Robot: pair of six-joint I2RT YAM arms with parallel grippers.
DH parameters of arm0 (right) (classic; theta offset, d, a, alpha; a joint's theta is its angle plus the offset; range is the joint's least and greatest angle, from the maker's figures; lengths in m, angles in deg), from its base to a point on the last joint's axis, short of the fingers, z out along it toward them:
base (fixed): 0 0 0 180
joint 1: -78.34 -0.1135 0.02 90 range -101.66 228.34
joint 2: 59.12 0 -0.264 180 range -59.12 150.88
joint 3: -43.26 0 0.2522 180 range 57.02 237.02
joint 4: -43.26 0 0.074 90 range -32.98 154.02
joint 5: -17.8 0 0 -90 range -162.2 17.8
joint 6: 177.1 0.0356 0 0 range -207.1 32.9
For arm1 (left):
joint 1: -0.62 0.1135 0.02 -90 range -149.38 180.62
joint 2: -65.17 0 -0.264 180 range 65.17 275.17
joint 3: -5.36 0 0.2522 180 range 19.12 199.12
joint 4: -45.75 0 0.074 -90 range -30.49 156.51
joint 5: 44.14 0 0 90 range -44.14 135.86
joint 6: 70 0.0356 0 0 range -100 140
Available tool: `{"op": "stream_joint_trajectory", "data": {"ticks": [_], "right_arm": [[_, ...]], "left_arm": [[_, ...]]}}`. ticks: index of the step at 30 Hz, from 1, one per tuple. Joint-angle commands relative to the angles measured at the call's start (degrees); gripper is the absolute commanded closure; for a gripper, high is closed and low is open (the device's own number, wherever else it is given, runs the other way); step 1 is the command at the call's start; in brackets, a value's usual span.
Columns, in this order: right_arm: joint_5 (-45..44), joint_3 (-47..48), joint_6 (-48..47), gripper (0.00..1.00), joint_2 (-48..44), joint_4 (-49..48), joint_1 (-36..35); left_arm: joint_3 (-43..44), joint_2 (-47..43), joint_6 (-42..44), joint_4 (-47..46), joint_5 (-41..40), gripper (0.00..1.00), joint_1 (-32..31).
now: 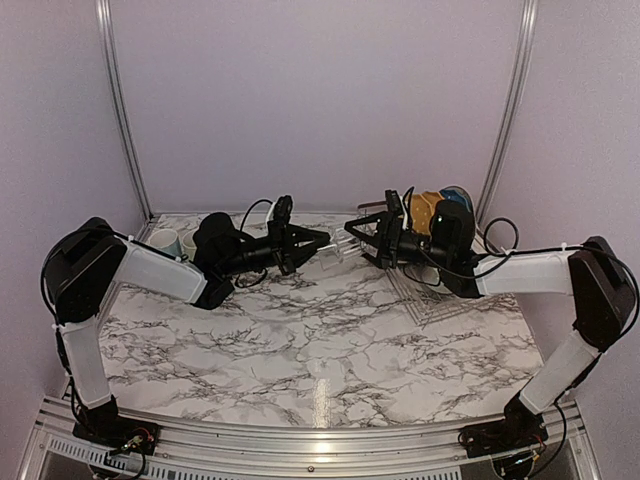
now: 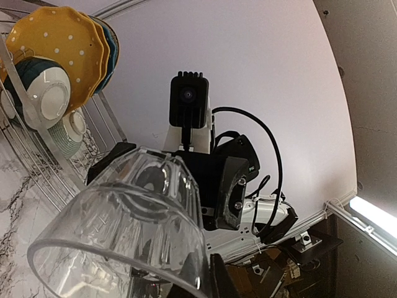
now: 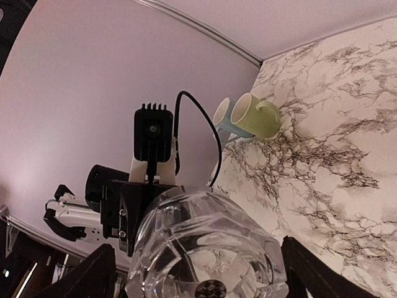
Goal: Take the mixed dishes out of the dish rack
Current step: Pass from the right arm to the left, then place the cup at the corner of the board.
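No lettering, brand, number or sign can be read in any of the three views. From the left wrist, the black motor housing (image 2: 239, 180) of the opposite arm, out beyond the fingers, carries a small pale mark, but it is too small to make out.
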State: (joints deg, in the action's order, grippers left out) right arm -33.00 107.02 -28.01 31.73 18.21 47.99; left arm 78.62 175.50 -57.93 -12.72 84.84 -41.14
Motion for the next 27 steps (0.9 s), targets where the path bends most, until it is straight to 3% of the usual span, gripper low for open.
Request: {"op": "stream_joint_trajectory", "data": {"ticks": [1, 5, 9, 13, 15, 17, 21, 27], "right_arm": [[-2.1, 1.8, -6.3, 0.07, -1.2, 2.2, -0.1], [-2.9, 1.9, -7.4, 0.01, -1.3, 4.2, -0.1], [-3.4, 1.9, -8.3, 0.02, -1.5, 5.7, -0.1], [-3.8, 2.0, -9.4, 0.01, -1.8, 7.3, 0.1], [-4.1, 1.9, -9.8, 0.01, -1.8, 8.0, 0.3], [-4.4, 2.0, -10.2, 0.01, -1.7, 8.6, 0.4], [-4.3, 2.3, -10.2, 0.01, -1.1, 9.0, 0.6], [-4.2, 2.6, -10.4, 0.01, -0.7, 9.4, 0.6]], "left_arm": [[-3.0, -4.9, -0.9, -0.1, -1.0, 1.0, 3.4], [-5.5, -7.7, 1.3, 2.7, -1.1, 1.0, 5.2], [-7.3, -12.3, 7.6, 14.4, -1.8, 1.0, 7.5], [-4.3, -17.9, 23.7, 44.2, -7.1, 1.0, 8.9], [0.6, -19.6, 36.7, 63.4, -14.4, 1.0, 8.8], [4.6, -20.2, 43.6, 77.9, -21.3, 1.0, 8.7], [9.5, -20.6, 51.2, 97.1, -32.9, 1.0, 8.8], [14.5, -17.8, 58.2, 117.0, -51.9, 1.0, 9.0]]}}
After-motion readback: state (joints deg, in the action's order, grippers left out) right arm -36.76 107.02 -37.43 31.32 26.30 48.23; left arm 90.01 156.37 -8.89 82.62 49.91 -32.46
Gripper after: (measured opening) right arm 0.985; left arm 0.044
